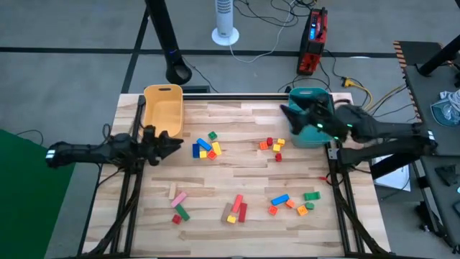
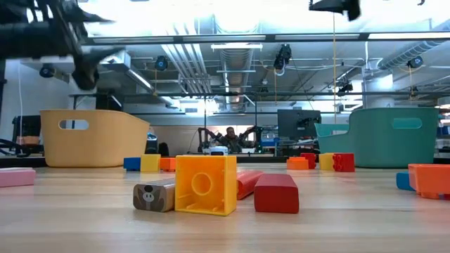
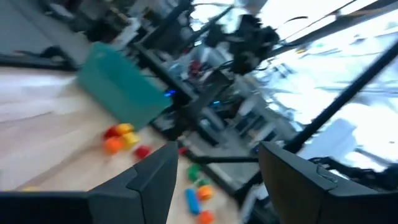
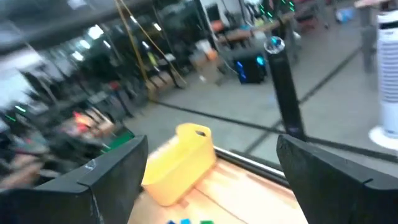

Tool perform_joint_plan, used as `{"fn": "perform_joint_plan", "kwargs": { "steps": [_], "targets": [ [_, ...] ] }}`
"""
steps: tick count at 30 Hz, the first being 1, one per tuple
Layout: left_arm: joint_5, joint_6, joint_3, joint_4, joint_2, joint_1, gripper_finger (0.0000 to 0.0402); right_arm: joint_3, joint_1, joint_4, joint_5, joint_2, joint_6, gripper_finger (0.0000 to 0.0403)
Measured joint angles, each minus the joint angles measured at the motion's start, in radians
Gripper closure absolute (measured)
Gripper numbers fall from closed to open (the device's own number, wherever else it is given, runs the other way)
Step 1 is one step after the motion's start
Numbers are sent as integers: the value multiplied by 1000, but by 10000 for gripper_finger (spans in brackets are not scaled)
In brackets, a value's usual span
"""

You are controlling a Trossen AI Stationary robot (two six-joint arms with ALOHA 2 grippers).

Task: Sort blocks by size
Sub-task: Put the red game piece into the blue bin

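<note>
Two arms are reaching in over the table (image 1: 237, 169) from its sides, and we are seeing nothing in either gripper. The left gripper (image 1: 175, 144) is hanging at the left edge beside the yellow bin (image 1: 163, 109), fingers (image 3: 149, 180) spread wide. The right gripper (image 1: 287, 113) is hovering at the teal bin (image 1: 313, 137), its fingers (image 4: 115, 168) standing wide apart too. The blocks (image 1: 237, 207) are lying loose on the wood in five clusters: one near the left gripper (image 1: 205, 147), one beside the teal bin (image 1: 272, 146), and three along the near edge, at left (image 1: 178, 205), middle and right (image 1: 293, 202). In the low view we are facing a yellow cube (image 2: 205, 184) touching a red bar (image 2: 276, 192).
</note>
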Motion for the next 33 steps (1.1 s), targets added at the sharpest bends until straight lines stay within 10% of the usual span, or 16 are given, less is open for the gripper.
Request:
{"fn": "perform_joint_plan", "kwargs": {
  "steps": [6, 15, 33],
  "targets": [
    [9, 119, 183, -93, 33, 2, 192, 279, -88, -288, -52, 235, 218, 55],
    [-112, 110, 513, -631, 152, 7, 192, 566, -238, -823, -468, 539, 460, 55],
    [-118, 349, 878, -956, 341, 10, 192, 676, -255, -888, -582, 849, 425, 55]
  ]
}}
